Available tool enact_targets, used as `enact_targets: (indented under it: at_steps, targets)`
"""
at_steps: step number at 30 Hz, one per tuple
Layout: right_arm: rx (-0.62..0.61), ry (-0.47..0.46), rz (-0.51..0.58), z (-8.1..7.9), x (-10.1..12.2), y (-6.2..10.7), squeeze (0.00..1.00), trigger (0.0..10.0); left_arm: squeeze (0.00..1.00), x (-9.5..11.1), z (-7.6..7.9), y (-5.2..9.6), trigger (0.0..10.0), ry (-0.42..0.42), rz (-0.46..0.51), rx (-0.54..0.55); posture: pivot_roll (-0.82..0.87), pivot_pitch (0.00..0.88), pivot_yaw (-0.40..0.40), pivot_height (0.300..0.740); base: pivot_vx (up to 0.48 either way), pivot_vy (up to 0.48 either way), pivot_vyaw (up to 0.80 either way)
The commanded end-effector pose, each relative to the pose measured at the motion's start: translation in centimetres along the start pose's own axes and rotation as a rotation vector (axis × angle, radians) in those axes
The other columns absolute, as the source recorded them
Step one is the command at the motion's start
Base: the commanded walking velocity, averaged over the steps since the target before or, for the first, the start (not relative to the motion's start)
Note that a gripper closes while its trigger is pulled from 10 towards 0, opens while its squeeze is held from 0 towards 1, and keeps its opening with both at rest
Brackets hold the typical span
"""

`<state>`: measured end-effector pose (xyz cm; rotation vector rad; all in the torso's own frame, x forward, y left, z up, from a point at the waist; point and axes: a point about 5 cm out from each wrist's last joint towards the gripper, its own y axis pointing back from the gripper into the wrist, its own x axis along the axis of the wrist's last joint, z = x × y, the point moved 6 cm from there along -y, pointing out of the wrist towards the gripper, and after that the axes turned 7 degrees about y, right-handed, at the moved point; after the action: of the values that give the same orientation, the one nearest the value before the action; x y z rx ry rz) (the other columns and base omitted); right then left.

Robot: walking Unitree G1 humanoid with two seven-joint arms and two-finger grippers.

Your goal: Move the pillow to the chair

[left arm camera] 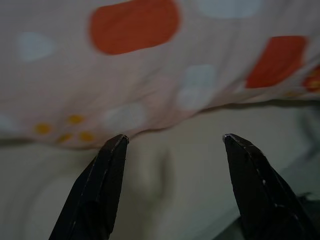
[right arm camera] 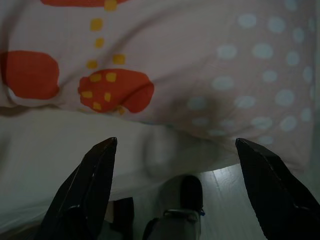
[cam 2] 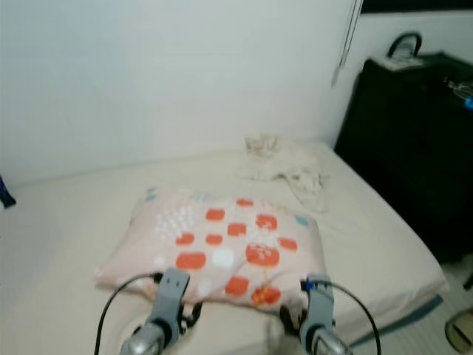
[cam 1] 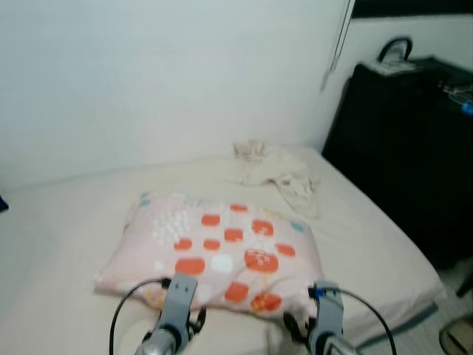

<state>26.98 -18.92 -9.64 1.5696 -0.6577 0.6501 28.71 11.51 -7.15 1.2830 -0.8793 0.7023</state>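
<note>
A pale pink pillow (cam 1: 222,255) with orange patches and white dots lies flat on the cream bed (cam 1: 59,237), near its front edge. My left arm (cam 1: 174,314) and right arm (cam 1: 325,318) reach up to the pillow's near side, one toward each front corner. In the left wrist view my left gripper (left arm camera: 175,137) is open, its fingertips just short of the pillow's lower edge (left arm camera: 150,100). My right gripper (right arm camera: 175,142) is also open, level with the pillow's edge (right arm camera: 165,75) where it overhangs the mattress. Neither holds anything.
A crumpled cream cloth (cam 1: 277,174) lies on the bed behind the pillow. A tall black cabinet (cam 1: 406,140) stands to the right of the bed, with a strip of floor (cam 1: 452,292) in front of it. A white wall runs behind.
</note>
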Motion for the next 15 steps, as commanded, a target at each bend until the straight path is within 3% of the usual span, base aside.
enact_targets:
  at_steps: [1,8,15]
  targets:
    - [-0.023,-0.023,-0.004,0.9,0.0,0.1,0.00,10.0,0.00,-0.6,-0.6,0.2,10.0,-0.016,-0.027,0.020,0.01,0.013,-0.018,0.740,0.000,0.000,0.00]
    - [-0.051,-0.038,0.002,1.7,0.4,0.2,0.00,10.0,0.00,-0.3,-1.1,0.0,10.0,-0.017,-0.024,0.043,0.01,0.012,-0.019,0.740,0.000,0.000,0.00]
    - [-0.074,-0.075,0.059,2.7,2.4,0.1,0.00,10.0,0.00,0.7,-1.4,-0.3,10.0,-0.022,0.000,0.063,0.01,0.013,-0.010,0.740,0.000,0.000,0.00]
